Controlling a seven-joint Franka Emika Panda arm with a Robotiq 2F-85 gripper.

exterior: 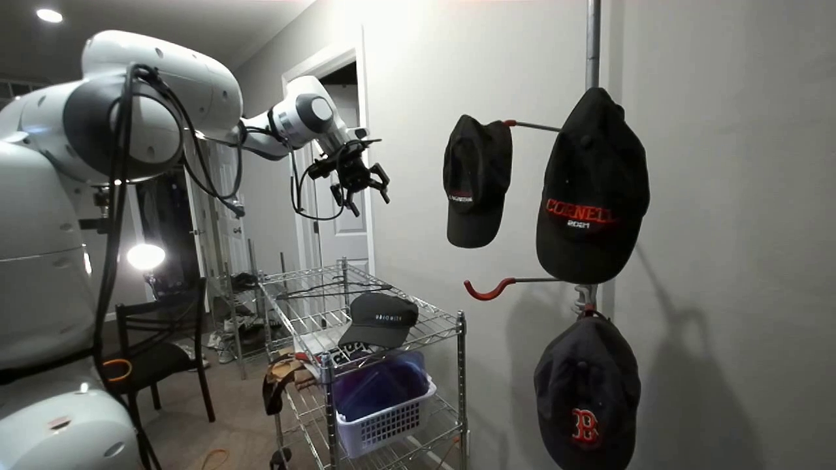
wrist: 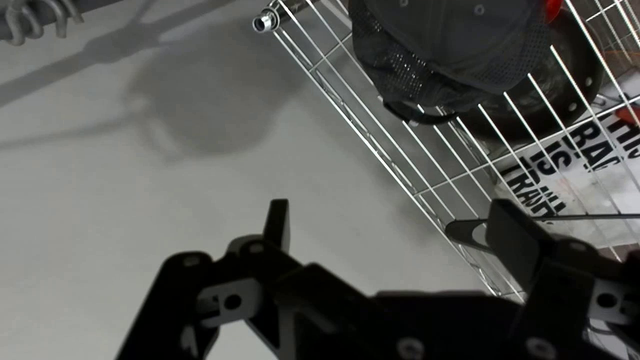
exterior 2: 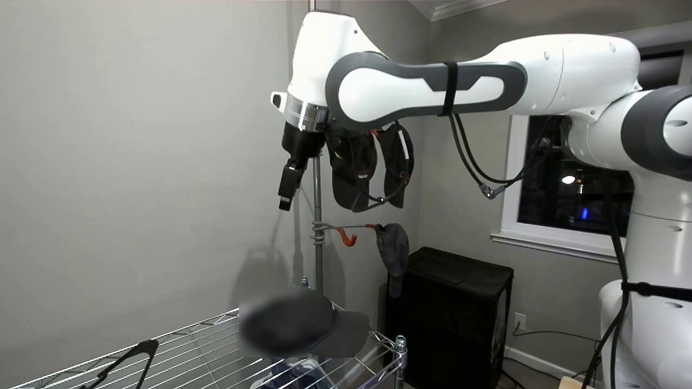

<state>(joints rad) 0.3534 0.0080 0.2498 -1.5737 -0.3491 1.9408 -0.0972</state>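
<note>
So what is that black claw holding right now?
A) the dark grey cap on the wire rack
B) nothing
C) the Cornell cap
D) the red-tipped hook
B: the wrist view shows the gripper open with nothing between its fingers, and the dark grey cap lies lower down on the wire rack.

In an exterior view, the large black cap (exterior: 593, 173) reads CORNELL in red capitals, with 2021 in white beneath. The dark cap (exterior: 588, 378) below it bears a single red letter B. A smaller black cap (exterior: 478, 183) carries a red line over a white one, both too small to read. On the grey cap (exterior: 384, 320) lying on the wire rack (exterior: 462, 365), small white capitals seem to spell PRIORITY, the first letter unclear. In the wrist view, a white bag (wrist: 592, 187) shows black capitals, partly crossed by the rack: HIS at the edge, then BAG, IS, TRASH
</note>
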